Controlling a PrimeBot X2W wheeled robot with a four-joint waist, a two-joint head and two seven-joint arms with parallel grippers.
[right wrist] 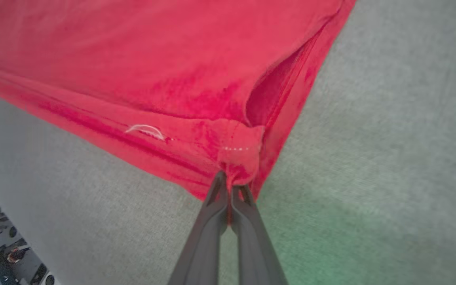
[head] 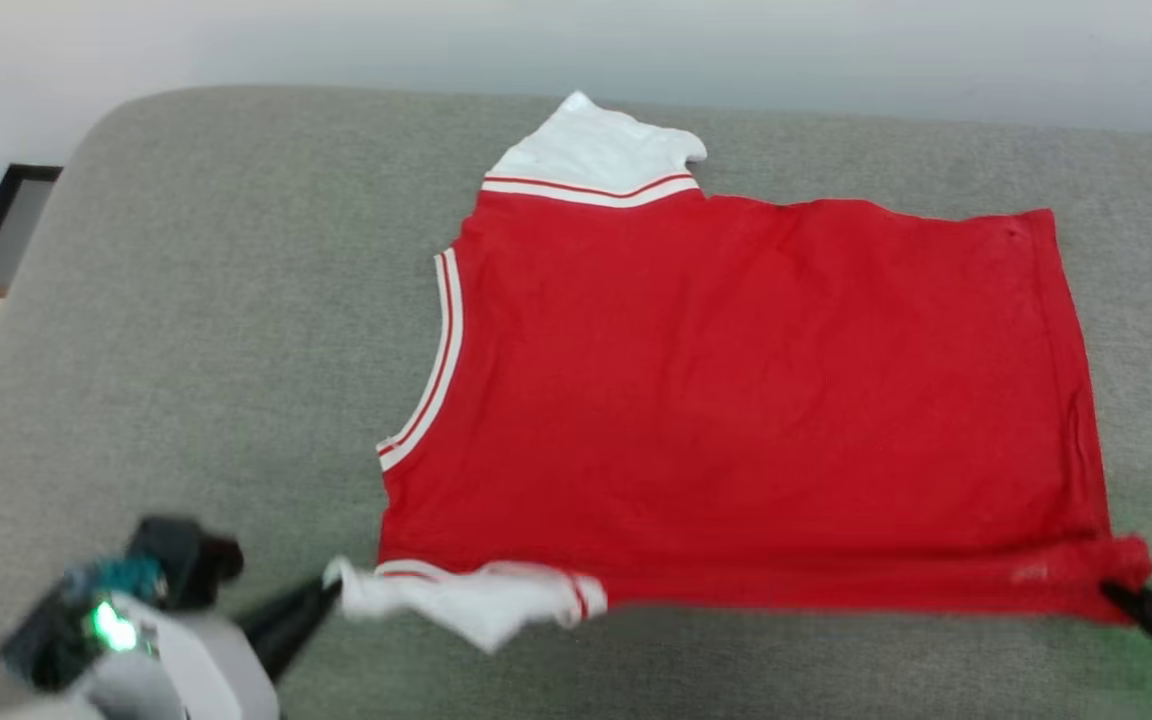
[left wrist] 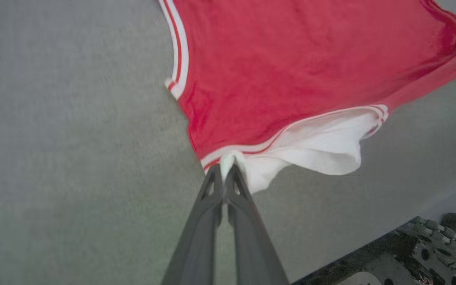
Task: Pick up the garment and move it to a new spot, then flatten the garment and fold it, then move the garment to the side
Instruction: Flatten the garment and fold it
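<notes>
while the garment (head: pixel 736 400) lies spread, left gripper (left wrist: pixel 225 170) and right gripper (right wrist: pixel 231 180) each clamp its near edge.

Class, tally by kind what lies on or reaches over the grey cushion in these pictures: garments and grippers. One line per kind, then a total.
Garments: 1, the red garment, spread on the grey cushion.
Grippers: 2, the left gripper shut on the white sleeve, the right gripper shut on a red hem corner.
Total: 3.

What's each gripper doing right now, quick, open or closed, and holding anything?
Left gripper: closed on the garment, at its white sleeve.
Right gripper: closed on the garment, at a red hem corner.
</notes>
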